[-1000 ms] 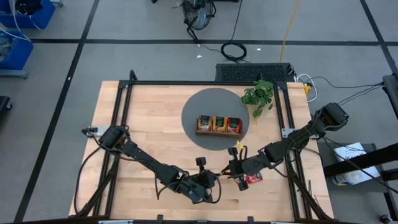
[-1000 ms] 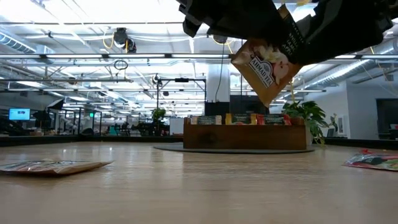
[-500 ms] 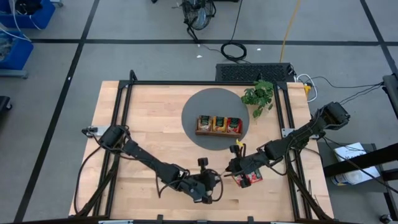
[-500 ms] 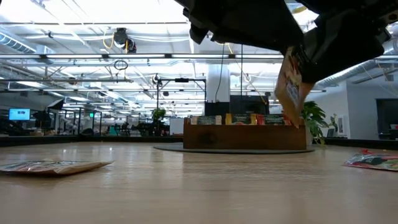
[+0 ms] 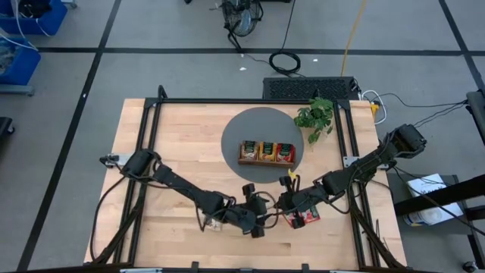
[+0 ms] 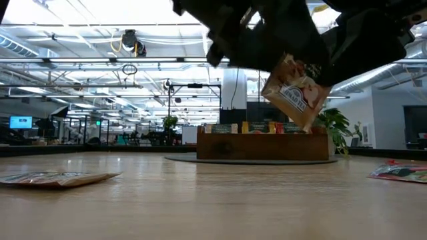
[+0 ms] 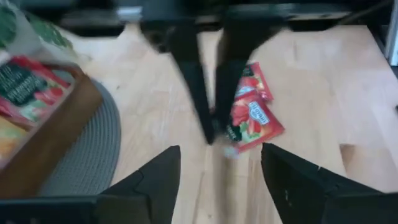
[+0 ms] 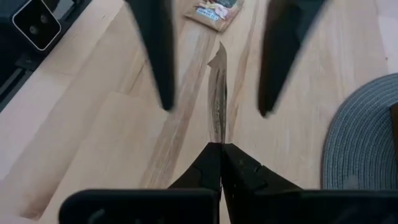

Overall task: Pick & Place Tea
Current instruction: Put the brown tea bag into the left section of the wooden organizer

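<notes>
The table [image 5: 189, 152] is pale butcher-block wood with long straight grain, framed by black rails, standing on grey carpet tiles crossed by dark seams. Cables and a yellow cord trail over the floor behind it. From table height the room beyond is a wide open workshop with bright ceiling lights, exposed beams and monitors far off.

A round grey woven mat [image 5: 261, 121] lies beyond both grippers, and on it stands the brown wooden tray [image 5: 267, 153] with three compartments of upright packets, green, orange and red. A leafy green plant [image 5: 316, 115] sits at the mat's far right edge.

The right gripper [image 8: 219, 148] hangs above the near part of the table, its dark fingers pressed together on a beige tea packet [image 6: 295, 92], thin, flat and glossy, seen edge-on from the wrist and tilted in the low view. Directly under and just right of this gripper lies a red tea packet [image 5: 306, 218] flat on the wood. The left gripper [image 5: 256, 220] faces it from close by, fingers [image 7: 155, 180] spread apart and empty, on either side of the packet's line. Another beige packet [image 6: 57, 178] lies flat behind the left gripper, to its left.

A second ago the left gripper was clamped on the beige packet too; it has since let go and turned slightly, and the packet now hangs from the right gripper alone.
</notes>
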`<state>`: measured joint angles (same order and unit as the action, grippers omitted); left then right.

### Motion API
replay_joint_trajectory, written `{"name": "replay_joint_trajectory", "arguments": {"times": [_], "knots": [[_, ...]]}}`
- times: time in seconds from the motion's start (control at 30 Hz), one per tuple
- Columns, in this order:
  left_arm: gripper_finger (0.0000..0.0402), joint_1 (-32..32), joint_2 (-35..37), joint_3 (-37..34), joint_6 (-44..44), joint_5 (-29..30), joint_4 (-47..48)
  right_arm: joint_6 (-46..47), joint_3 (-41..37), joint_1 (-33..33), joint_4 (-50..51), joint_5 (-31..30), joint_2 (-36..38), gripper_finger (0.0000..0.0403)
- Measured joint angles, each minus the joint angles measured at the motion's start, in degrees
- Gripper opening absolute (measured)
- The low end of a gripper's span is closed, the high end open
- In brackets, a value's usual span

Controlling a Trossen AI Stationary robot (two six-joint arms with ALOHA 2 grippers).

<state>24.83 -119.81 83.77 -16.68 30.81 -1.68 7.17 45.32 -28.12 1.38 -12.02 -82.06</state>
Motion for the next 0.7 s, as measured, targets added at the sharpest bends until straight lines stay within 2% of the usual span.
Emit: {"name": "replay_joint_trajectory", "arguments": {"times": [0.07, 0.17, 0.4, 0.43, 0.7], "knots": [[0.0215, -0.71, 0.0, 0.0, -1.0, -1.97, 0.36, -0.1, 0.0, 0.0, 0.21, 0.04, 0.0, 0.0], [0.0177, -1.07, 0.0, 0.0, -0.84, -2.79, 0.37, -0.1, 0.02, 0.0, 0.26, 0.03, 0.0, 0.0], [0.0024, -0.69, 0.0, 0.02, 2.98, -2.91, 2.59, -0.14, 0.02, 0.0, 0.61, 0.04, 0.0, 0.0], [0.0013, -0.69, 0.0, 0.02, 3.78, -2.91, 2.73, -0.2, 0.02, 0.0, 0.5, -0.03, -0.02, 0.0], [0.0006, 0.14, 0.0, 0.02, 7.66, 0.17, 3.02, -1.0, 0.02, 0.04, -0.69, -1.61, -0.07, 0.0]]}}
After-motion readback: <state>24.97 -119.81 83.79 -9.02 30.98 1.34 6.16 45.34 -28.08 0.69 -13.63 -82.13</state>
